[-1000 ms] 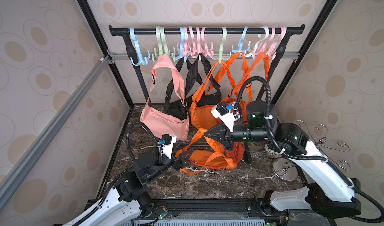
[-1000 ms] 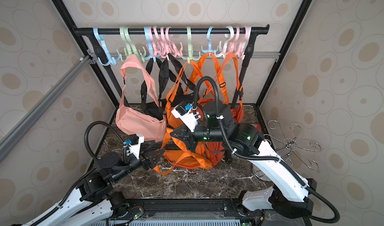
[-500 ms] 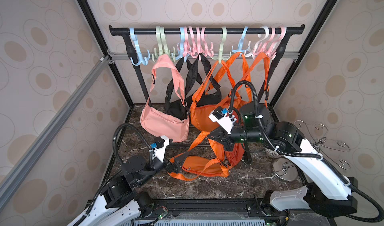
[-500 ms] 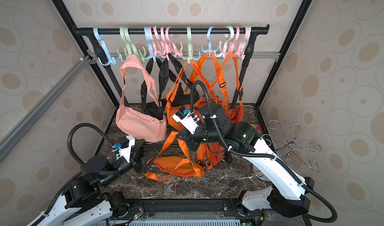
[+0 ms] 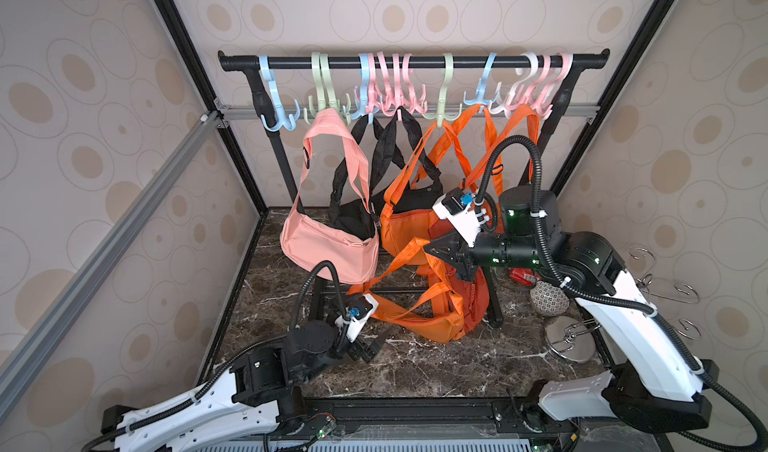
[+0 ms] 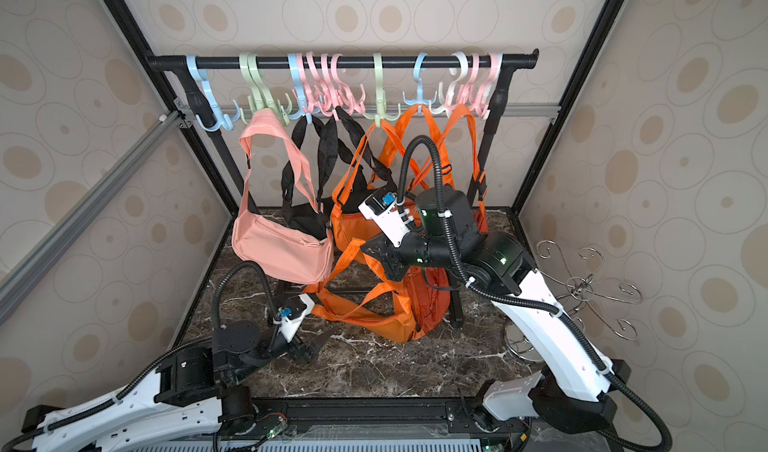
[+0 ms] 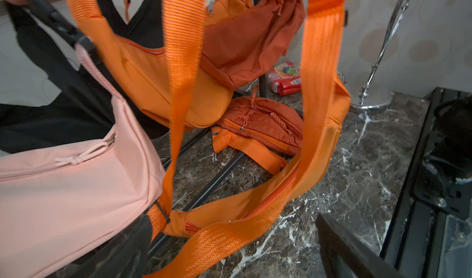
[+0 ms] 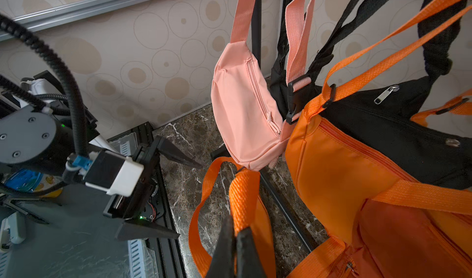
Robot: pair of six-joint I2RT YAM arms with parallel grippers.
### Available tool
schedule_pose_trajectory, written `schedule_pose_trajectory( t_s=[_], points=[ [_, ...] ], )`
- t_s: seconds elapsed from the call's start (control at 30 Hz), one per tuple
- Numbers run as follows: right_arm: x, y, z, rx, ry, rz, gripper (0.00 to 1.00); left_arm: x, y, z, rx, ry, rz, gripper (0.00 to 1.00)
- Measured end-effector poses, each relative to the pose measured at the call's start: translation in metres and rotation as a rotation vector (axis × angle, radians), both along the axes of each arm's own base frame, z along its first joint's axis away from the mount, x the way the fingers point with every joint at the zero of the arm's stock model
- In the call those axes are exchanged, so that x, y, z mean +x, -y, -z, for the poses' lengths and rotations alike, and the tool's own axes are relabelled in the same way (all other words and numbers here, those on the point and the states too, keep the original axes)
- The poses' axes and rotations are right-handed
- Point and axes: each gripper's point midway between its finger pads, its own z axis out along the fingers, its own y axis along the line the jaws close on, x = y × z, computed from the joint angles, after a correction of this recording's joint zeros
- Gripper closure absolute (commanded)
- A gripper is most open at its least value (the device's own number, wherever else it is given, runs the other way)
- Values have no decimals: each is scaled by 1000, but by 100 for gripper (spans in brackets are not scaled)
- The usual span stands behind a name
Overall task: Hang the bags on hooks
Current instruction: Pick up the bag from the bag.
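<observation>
**Hold.** The right claw (image 8: 236,234) is closed tight on the orange strap (image 8: 242,187). It pinches the webbing near the top of the loop, so the loop hangs open below the grip for a hook to enter. The bag (image 5: 432,325) hangs low, its body in the air above the marble surface (image 5: 436,371) in front of the rack, with the strap rising to the grip. The left claw (image 8: 190,200) stands fully open and holds nothing. It sits low, near the bag's end.

**Clearance.** The middle of the rail (image 5: 415,61) is crowded. The pink bag (image 5: 328,246), a black bag (image 5: 353,217) and a hung orange bag (image 5: 405,225) fill the space below, and their straps cross. The light-blue hook (image 5: 276,115) at the rail's end on the left arm's side carries nothing and has open room beneath. Any lift likely has to pass close to the hung orange bag.
</observation>
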Motion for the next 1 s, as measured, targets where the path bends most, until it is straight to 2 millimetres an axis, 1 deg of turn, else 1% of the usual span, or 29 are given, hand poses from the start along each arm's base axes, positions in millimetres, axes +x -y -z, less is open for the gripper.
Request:
schedule_pose_trajectory(
  t_s=[0.07, 0.17, 0.27, 0.37, 0.43, 0.6, 0.67, 0.83, 1.0],
  points=[
    [4, 1, -2, 2, 1, 5, 100, -2, 6, 4, 42, 26, 1, 0],
    [6, 2, -4, 6, -3, 4, 100, -1, 6, 4, 55, 54, -22, 0],
    [3, 1, -4, 11, -8, -12, 100, 4, -2, -4, 31, 86, -69, 0],
    [0, 0, -5, 17, -13, -27, 100, 9, -5, -13, 12, 117, -108, 0],
    [-2, 0, -6, 24, -16, -39, 100, 14, 0, -13, 28, 135, -126, 0],
    [-11, 3, -13, 44, -9, -60, 100, 23, 25, 4, 131, 170, -123, 0],
    [-13, 4, -16, 49, -5, -63, 100, 24, 29, 6, 147, 181, -118, 0],
    [-19, 3, -20, 63, -9, -91, 100, 30, 29, -3, 129, 214, -140, 0],
    [-31, 0, -17, 67, -45, -150, 100, 43, 24, -22, 85, 275, -190, 0]
  ],
)
